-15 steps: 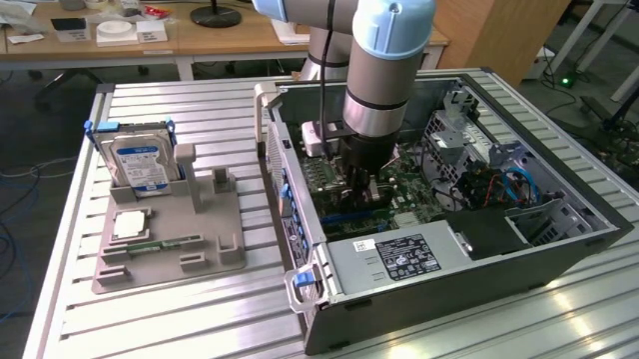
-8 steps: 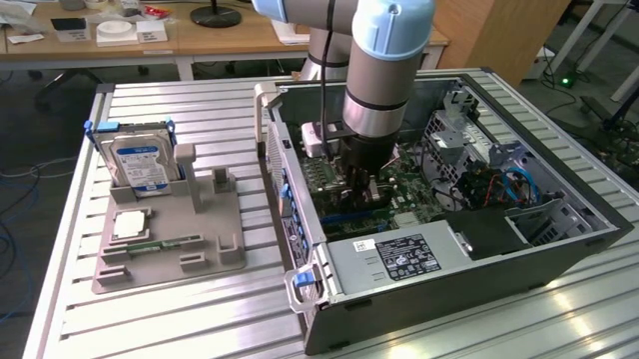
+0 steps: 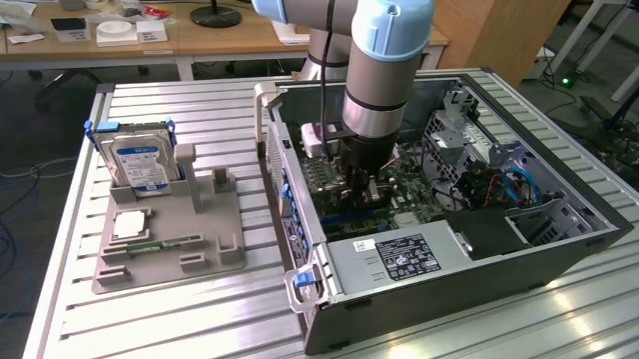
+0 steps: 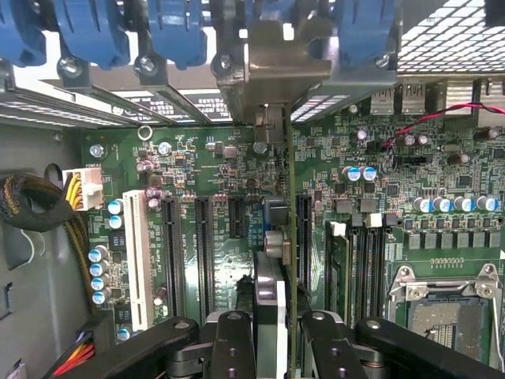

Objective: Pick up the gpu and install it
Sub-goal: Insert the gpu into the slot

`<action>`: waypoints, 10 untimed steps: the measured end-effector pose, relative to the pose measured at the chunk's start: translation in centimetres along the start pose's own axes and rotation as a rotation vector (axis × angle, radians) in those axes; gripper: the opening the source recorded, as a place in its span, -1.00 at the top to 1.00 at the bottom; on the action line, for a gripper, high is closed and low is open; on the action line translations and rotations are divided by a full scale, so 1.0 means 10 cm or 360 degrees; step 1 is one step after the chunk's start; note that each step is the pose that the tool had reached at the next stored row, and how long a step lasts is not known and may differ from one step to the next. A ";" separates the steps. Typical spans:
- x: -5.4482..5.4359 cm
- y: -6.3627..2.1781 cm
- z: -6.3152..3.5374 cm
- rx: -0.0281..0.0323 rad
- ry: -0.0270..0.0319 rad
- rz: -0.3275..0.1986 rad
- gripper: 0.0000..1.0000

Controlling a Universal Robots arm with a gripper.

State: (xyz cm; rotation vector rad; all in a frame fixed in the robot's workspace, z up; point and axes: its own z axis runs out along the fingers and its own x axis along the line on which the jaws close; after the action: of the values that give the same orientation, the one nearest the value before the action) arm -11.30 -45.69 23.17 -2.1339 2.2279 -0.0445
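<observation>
The gripper (image 4: 272, 347) was closed partway on the gpu (image 4: 289, 237), pinching the thin card edge-on between its dark fingers (image 4: 233, 347) above the motherboard (image 4: 213, 170). In the wrist view the card ran straight out from between the fingers as a narrow green edge, with its silver metal end bracket (image 4: 272, 67) at the far end, up against the row of blue slot latches (image 4: 177, 31) along the case's rear wall. The card stood upright over the board, in line with the black expansion slots (image 4: 203, 245); whether its lower edge had reached a slot could not be told.

In the exterior view the gripper (image 3: 361, 187) was lowered inside the open computer case (image 3: 559, 258), the arm (image 3: 384, 67) reaching straight down over it, and the card was largely hidden behind the wrist. The power supply (image 3: 399, 258) sat at the case's near end. On the exterior view's left, well apart from the case, a grey parts holder (image 3: 200, 232) rested on the slatted metal table (image 3: 140, 329), with a silver hard drive (image 3: 142, 164) bearing a blue-white label standing upright in it.
</observation>
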 end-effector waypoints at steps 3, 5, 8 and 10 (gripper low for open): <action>0.00 0.001 0.014 0.00003 -0.00004 0.0000 0.44; 0.00 0.002 0.025 0.00001 -0.00002 0.0000 0.44; 0.00 0.002 0.031 -0.00003 0.00005 0.0000 0.44; 0.00 0.002 0.033 -0.00001 0.00002 0.0000 0.44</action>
State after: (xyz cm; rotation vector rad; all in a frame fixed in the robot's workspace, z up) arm -11.31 -45.69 22.85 -2.1340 2.2280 -0.0446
